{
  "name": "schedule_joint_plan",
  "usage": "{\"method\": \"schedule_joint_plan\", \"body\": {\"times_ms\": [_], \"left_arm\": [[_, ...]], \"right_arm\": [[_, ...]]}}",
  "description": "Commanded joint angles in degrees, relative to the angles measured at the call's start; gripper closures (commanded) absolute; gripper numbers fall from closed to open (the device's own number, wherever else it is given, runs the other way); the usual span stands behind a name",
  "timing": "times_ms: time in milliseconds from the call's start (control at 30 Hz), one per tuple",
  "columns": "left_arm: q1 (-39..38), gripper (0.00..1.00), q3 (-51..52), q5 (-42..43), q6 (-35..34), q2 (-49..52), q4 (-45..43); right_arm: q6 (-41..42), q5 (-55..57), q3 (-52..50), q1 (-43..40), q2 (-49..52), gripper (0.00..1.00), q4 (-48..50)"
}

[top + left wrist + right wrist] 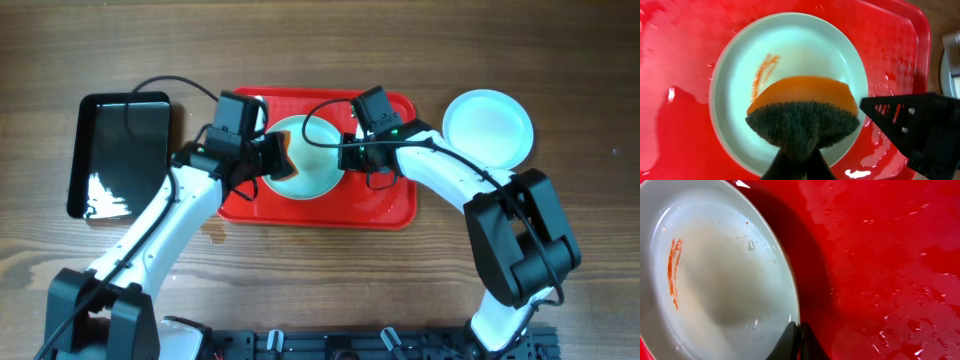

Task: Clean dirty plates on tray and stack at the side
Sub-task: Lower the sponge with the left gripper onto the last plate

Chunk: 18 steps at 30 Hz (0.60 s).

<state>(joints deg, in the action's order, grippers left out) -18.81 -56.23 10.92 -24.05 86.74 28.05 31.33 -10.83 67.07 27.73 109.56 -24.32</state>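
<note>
A pale mint plate [312, 160] with a thin orange-brown smear [765, 72] lies on the wet red tray [385, 205]. My left gripper [272, 160] is shut on an orange sponge with a dark scouring side [802, 112] and holds it over the plate's left half. My right gripper [347, 155] is shut on the plate's right rim [796, 330]; the smear shows in the right wrist view [674, 270]. A clean plate [488, 128] lies on the table right of the tray. A third plate is not in view.
A glossy black tray [118, 155] lies on the wooden table left of the red tray. Both arms reach over the red tray from opposite sides. Water films the red tray's floor [890, 270].
</note>
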Motion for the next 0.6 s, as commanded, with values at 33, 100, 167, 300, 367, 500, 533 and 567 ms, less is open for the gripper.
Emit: {"method": "schedule_joint_plan", "body": {"times_ms": [33,100,167,300,367,500,533,567], "left_arm": [[-0.4,0.96,1.2,1.6,1.4,0.8,-1.6],[-0.4,0.96,1.2,0.8,1.4,1.4,-2.1],[-0.4,0.96,1.2,-1.4,1.4,2.8,-2.8],[-0.4,0.96,1.2,-1.3,1.3,7.2,-4.7],[-0.4,0.96,1.2,0.9,1.3,9.4,-5.7],[-0.6,0.96,1.2,6.3,0.8,12.4,-8.9],[-0.6,0.96,1.2,6.2,0.4,12.9,-9.7],[-0.6,0.96,1.2,6.2,-0.2,13.3,-10.4]], "right_arm": [[-5.6,-1.0,-0.4,0.4,0.9,0.96,0.3],[-7.7,-3.1,-0.4,0.4,0.9,0.95,0.9],[-8.9,-4.4,-0.4,0.4,0.9,0.96,1.4],[-8.9,-4.4,-0.4,0.4,0.9,0.96,1.3],[-8.7,-4.4,-0.4,0.4,0.9,0.96,1.4],[-8.5,-4.4,-0.4,0.4,0.9,0.96,1.6],[-8.4,-4.4,-0.4,0.4,0.9,0.96,1.6],[-8.2,-4.4,-0.4,0.4,0.9,0.96,1.6]]}}
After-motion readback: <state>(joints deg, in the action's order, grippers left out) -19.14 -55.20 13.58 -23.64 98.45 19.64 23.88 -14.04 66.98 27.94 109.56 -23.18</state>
